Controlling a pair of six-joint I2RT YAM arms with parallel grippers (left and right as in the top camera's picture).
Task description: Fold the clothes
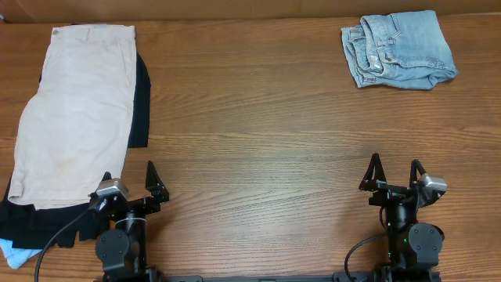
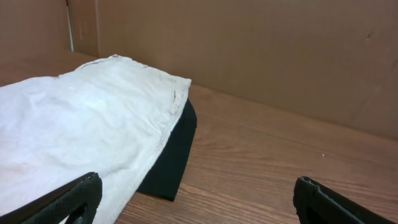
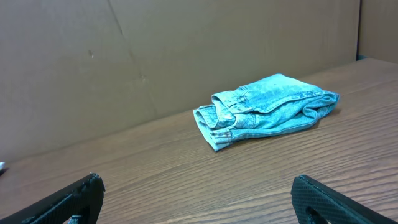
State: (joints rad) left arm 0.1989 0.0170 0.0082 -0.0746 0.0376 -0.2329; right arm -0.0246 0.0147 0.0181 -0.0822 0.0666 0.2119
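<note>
A pile of clothes lies at the table's left: cream shorts (image 1: 74, 110) spread flat on top of a black garment (image 1: 141, 102), with a light blue piece (image 1: 14, 252) peeking out at the front. The cream shorts (image 2: 74, 130) and the black garment (image 2: 171, 155) also show in the left wrist view. Folded light blue denim shorts (image 1: 398, 48) sit at the far right and show in the right wrist view (image 3: 267, 109). My left gripper (image 1: 129, 182) is open and empty beside the pile's front corner. My right gripper (image 1: 395, 174) is open and empty near the front right.
The wooden table (image 1: 258, 133) stretches between the pile and the folded denim. A brown cardboard wall (image 3: 186, 50) stands along the table's far edge.
</note>
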